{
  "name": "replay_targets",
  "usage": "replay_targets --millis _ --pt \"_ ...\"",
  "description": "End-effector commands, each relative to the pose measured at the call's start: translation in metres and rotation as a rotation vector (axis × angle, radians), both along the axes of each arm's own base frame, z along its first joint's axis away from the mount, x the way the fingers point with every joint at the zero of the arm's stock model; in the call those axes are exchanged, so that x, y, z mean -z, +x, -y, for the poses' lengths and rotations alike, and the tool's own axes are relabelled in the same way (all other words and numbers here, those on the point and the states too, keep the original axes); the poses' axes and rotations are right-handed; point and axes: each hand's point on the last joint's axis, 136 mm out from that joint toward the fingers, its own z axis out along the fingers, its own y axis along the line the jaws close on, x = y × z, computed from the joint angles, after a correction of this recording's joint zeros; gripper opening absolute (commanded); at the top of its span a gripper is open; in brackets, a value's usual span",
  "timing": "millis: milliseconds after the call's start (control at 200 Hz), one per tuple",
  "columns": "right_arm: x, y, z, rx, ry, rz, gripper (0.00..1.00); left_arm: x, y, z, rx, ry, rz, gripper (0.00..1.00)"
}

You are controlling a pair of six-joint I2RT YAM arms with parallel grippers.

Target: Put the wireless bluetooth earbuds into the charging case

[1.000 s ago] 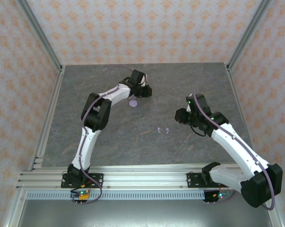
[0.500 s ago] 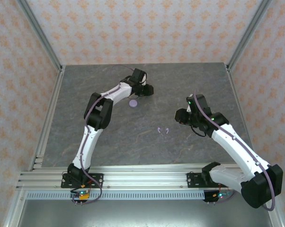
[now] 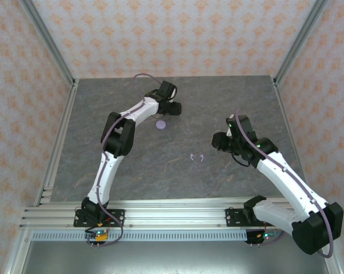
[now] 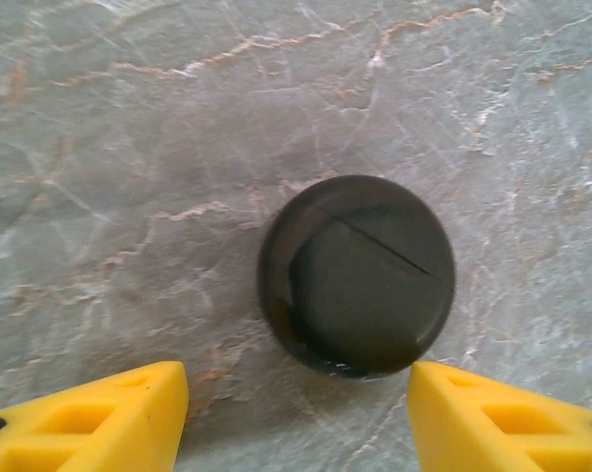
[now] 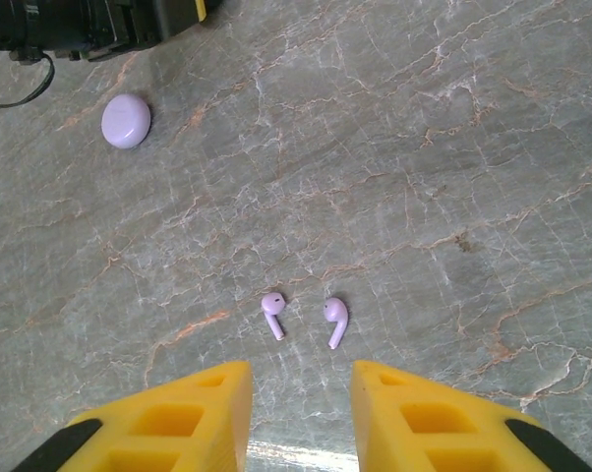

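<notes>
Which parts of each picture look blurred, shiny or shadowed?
Left wrist view: the black case is fairly sharp, sheen on its near rim; the left fingertips are blurred. Right wrist view: the earbuds are crisp, the right fingers soft, pale glare on the table between them. Top view: even light, faint shadows.

Two pale lavender earbuds [image 5: 273, 314] are counted. Two round cases are recorded: one lavender case [image 5: 126, 120], one black case [image 4: 356, 276]. Two arms are noted: left arm [image 3: 116, 137], right arm [image 3: 280, 168].
</notes>
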Motion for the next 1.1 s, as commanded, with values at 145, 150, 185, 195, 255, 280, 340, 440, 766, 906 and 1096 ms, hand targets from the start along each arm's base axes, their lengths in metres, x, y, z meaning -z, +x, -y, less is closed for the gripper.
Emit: replay_targets --millis 145,150,185,195,255,280,340,440,766,906,1096 --pt "0.008 -0.005 0.008 0.011 -0.036 -0.004 0.35 -0.086 -0.018 -0.052 -0.042 0.185 0.138 0.61" --pt "0.008 -0.005 0.008 0.013 -0.036 -0.004 0.35 -0.086 -0.018 -0.053 -0.043 0.188 0.138 0.61" --pt "0.008 -0.004 0.009 0.014 -0.039 -0.001 0.36 -0.088 -0.023 -0.058 -0.049 0.203 0.144 0.61" --pt "0.008 -0.004 0.009 0.014 -0.04 -0.001 0.36 -0.087 -0.025 -0.059 -0.05 0.207 0.144 0.61" --pt "0.008 -0.003 0.01 0.018 -0.05 0.002 0.38 -0.088 -0.034 -0.067 -0.071 0.227 0.143 0.61" --pt "0.009 -0.003 0.012 0.021 -0.054 0.003 0.39 -0.087 -0.037 -0.071 -0.082 0.236 0.133 0.61" --pt "0.008 -0.003 0.013 0.026 -0.063 0.007 0.4 -0.081 -0.047 -0.074 -0.082 0.249 0.099 0.61" --pt "0.008 -0.002 0.014 0.029 -0.07 0.013 0.41 -0.069 -0.062 -0.078 -0.078 0.259 0.038 0.6" --pt "0.013 -0.004 0.016 0.033 -0.068 0.008 0.42 -0.035 -0.09 -0.086 -0.066 0.296 -0.056 0.69" --pt "0.015 -0.004 0.016 0.033 -0.071 0.006 0.43 -0.027 -0.092 -0.077 -0.027 0.297 -0.069 0.73" --pt "0.016 -0.006 0.017 0.036 -0.075 0.003 0.43 -0.019 -0.092 -0.063 0.026 0.312 -0.084 0.78"
